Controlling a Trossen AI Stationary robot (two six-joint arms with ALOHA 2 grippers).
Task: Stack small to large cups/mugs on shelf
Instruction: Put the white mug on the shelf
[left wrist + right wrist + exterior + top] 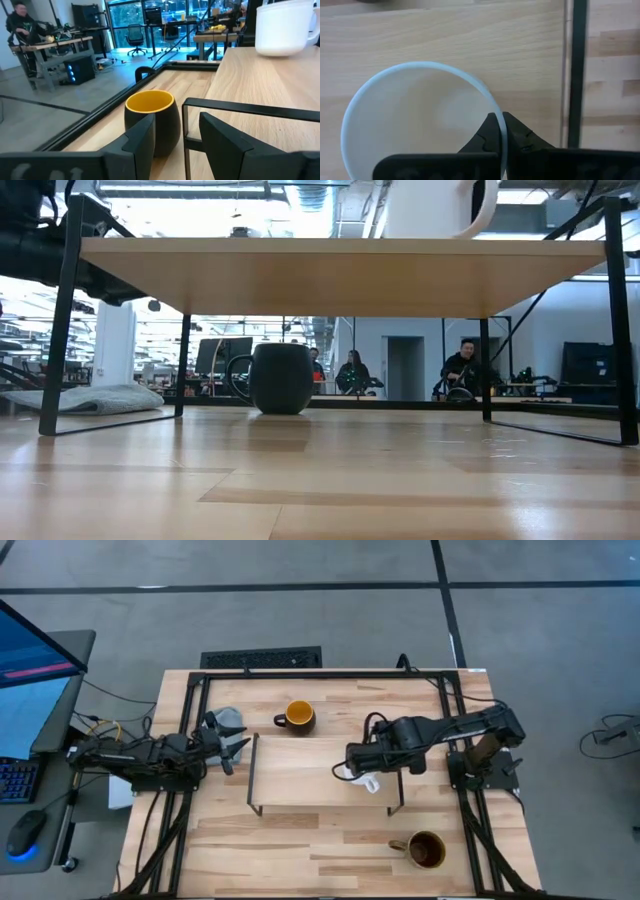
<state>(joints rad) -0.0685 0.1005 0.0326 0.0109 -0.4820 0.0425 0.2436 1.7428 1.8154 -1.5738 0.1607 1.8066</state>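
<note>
1. Step in hand: placing the first mug. The right end effector (501,131) is clenched on the rim of the small white handled mug (422,120), one finger inside the wall, one outside. The mug sits at the right end of the low light-wood shelf on black wire legs (300,772); in the low view its base looks down on the board, though I can't tell whether its weight is fully on it.
2. Left end effector (172,135) hangs off the shelf's left end, fingers apart, holding nothing. It points at the dark round mug with the yellow inside (151,120), which stands on the table (300,850) just behind the shelf.
3. The larger olive-brown mug with the dark inside (427,850) stands on the table near the front right corner, well apart from both arms.
4. Next move, as I judge it: release the white mug and lift straight up so the inner finger clears the rim without dragging or tipping it. Then fetch the dark mug for the middle slot.
5. Edges: the white mug is near the shelf's right edge and the black leg frame (577,75), with little margin on that side.
6. Room: the shelf's middle and left are bare, and the table in front of the shelf is open for the approach to the olive mug.
</note>
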